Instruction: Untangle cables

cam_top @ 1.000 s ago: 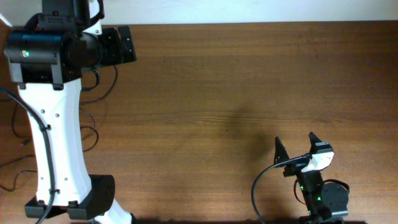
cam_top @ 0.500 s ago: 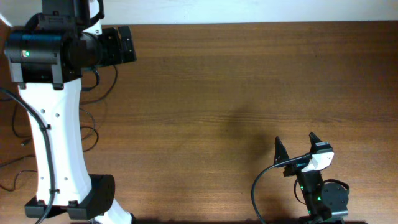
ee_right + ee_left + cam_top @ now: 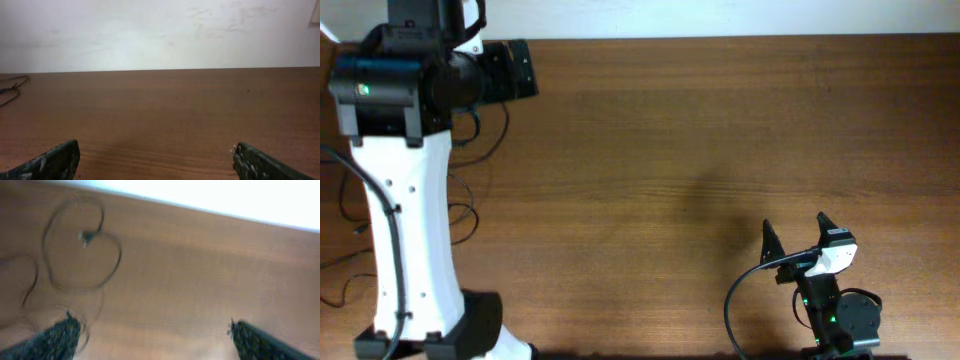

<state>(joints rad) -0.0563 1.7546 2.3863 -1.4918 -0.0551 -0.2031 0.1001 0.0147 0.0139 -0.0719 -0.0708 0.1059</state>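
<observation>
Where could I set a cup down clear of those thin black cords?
The middle of the table is bare, from the left arm across to the right arm. The left end is crowded: cables loop on both sides of the left arm.

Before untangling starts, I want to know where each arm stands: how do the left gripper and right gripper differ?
The left gripper reaches to the table's far-left corner, cables looping close by it; the right gripper sits back near the front-right edge, a cable only far off. The left gripper's view is blurred, the right gripper's sharp. Both stand wide open, empty.
</observation>
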